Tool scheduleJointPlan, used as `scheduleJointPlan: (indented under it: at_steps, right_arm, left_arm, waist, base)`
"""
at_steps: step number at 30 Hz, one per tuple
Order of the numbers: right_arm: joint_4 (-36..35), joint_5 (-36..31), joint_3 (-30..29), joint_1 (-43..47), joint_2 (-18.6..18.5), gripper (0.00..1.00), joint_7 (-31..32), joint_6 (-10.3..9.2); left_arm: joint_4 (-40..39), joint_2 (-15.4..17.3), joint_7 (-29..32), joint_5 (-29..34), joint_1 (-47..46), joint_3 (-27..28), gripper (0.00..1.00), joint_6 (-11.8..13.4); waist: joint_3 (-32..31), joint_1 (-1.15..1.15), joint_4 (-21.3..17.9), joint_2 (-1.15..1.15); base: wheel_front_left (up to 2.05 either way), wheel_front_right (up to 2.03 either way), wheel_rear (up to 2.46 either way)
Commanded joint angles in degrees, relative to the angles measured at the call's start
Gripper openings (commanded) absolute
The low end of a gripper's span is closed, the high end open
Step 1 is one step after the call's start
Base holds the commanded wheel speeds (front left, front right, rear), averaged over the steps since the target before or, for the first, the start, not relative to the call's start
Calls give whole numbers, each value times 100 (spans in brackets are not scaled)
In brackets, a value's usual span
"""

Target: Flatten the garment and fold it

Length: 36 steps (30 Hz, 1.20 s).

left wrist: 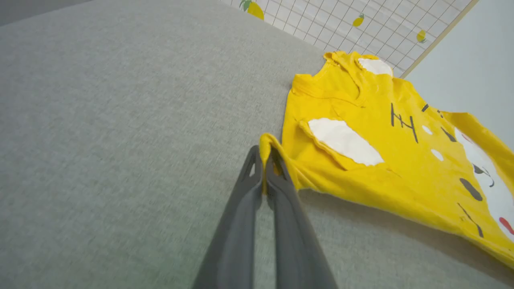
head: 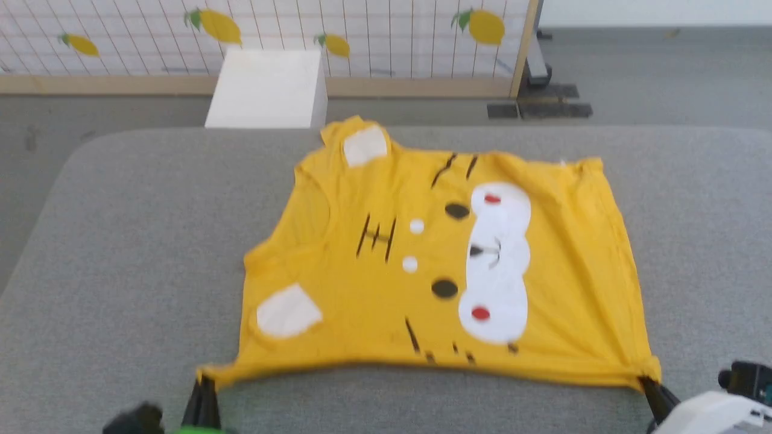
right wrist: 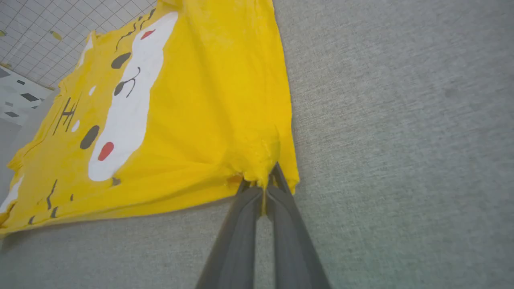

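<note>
- Head view: I am pinning the garment [head: 422, 265] print-up on the middle of the grey mat [head: 120, 241].
- The left gripper [head: 204, 386] is clamping its near sleeve corner, and the right gripper [head: 647, 383] its near hem corner.
- The shirt is lying beyond both jaws, with collar-to-hem running left to right.

I think I am in a test room, not a home. I stand at a big tabletop [head: 120, 241] covered in grey cloth. Behind it is a screen [head: 392, 42] with squares and lemon pictures, a white box [head: 265, 90] and a bare grey floor [head: 663, 78].
</note>
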Motion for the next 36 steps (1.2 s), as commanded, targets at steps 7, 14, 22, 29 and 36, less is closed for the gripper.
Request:
scheduleJointPlan:
  at_steps: [7, 14, 22, 29, 36]
  right_arm:
    - [-540, -500, -305, 681, -114, 0, 289, 20]
    - [-956, -689, -403, 880, -73, 0, 673, 20]
    - [-1428, -906, -274, 331, -178, 0, 1279, 20]
    - [-1674, -1260, -379, -599, -85, 0, 2296, 20]
    - [-1482, -1706, -316, -1405, -136, 0, 3379, 20]
  left_arm:
    - [-375, 150, 1350, -400, 1316, 223, 0, 486]
    - [-1228, 155, 2234, -657, 1742, 152, 0, 689]
    - [-2080, 424, 2149, -358, 664, -175, 0, 380]
    - [-1623, 707, 2550, -213, -999, -554, 0, 3]
    - [-601, 742, 2488, -76, -2220, -820, 0, -305]
  waist:
    - [-429, 1, 49, 0]
    - [-336, 1, 67, 0]
    - [-62, 1, 12, 0]
    - [573, 1, -31, 0]
    - [1198, 1, -61, 0]
  base:
    - [0, 0, 0]
    - [0, 0, 0]
    - [0, 0, 0]
    - [0, 0, 0]
    - [0, 0, 0]
